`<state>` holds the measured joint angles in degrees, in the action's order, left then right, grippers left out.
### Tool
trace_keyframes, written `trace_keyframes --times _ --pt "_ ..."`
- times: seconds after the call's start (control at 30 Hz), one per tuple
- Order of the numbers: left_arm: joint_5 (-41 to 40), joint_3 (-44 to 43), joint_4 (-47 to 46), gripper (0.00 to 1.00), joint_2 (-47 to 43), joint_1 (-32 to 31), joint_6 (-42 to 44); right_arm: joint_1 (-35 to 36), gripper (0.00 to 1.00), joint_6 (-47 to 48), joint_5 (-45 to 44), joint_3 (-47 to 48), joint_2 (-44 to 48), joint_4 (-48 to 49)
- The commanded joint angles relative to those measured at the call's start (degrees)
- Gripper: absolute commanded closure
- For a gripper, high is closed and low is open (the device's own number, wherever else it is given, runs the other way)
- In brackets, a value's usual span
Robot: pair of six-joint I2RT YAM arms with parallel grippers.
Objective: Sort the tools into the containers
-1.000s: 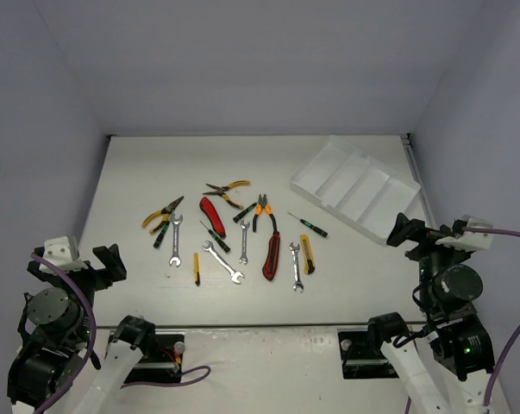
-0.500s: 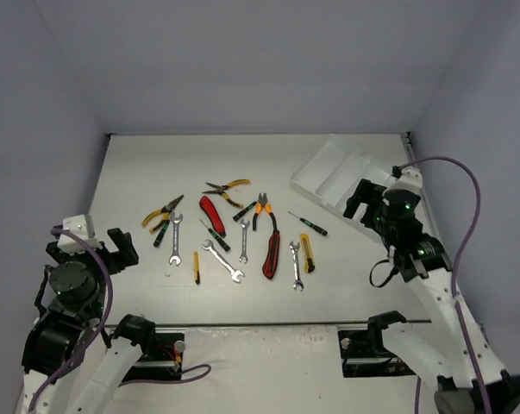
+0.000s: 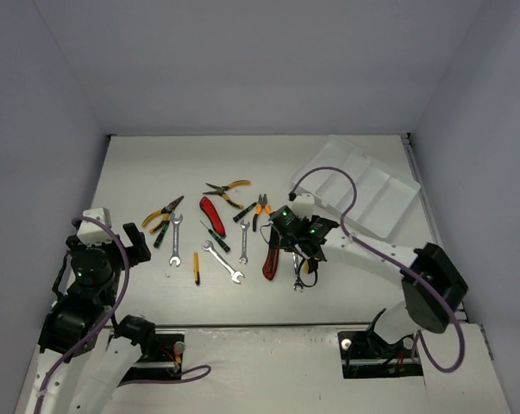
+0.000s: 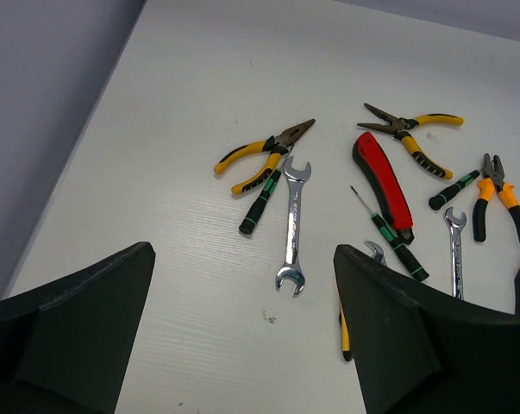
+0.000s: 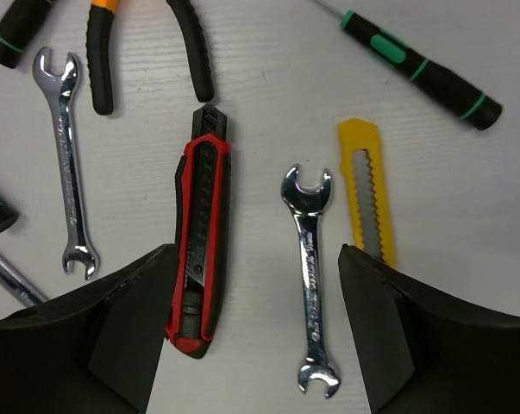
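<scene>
Loosely, right gripper [image 5: 255, 336] brackets red-black knife [image 5: 199, 250] and wrench [image 5: 310, 285], touching neither.

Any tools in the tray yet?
No, the tray is bare in the top view, with nothing lying in any of its four sections.

Between the spread fingers of the right claw [image 5: 260, 345], the red-black knife [image 5: 199, 259] and a silver wrench [image 5: 311, 276] lie just beside each other, with the yellow knife [image 5: 366, 190] near: tight clearance. Bare worktop [image 3: 130, 164] runs left of the tool cluster. The tray [image 3: 363, 185] has 4 compartments, open from above.
</scene>
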<state>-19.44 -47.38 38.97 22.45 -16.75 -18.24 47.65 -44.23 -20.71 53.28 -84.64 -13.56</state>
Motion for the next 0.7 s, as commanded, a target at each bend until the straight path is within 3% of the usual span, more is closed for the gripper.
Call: trace_keyframes --times 0.0,0.23,0.33,0.63,0.67 --pt "-0.36 0.08 -4.33 0.17 -0.96 0.49 0.22 2.78 0.29 -6.82 -4.35 5.4 -8.7 2.64" --pt "0.06 0.23 -4.42 0.17 -0.52 0.41 0.22 3.9 0.31 -7.45 -2.01 9.12 -17.65 5.12" --pt "0.54 0.1 -4.34 0.17 -0.22 0.49 0.22 4.03 0.4 -8.42 -1.53 8.95 -19.86 5.21" --pt "0.63 0.19 -4.49 0.17 -0.48 0.43 -0.04 6.05 0.98 -8.78 -2.63 7.6 -16.77 4.68" --pt "0.63 0.2 -4.42 0.17 -0.47 0.48 -0.03 6.04 1.0 -8.22 -2.93 8.13 -15.52 4.35"
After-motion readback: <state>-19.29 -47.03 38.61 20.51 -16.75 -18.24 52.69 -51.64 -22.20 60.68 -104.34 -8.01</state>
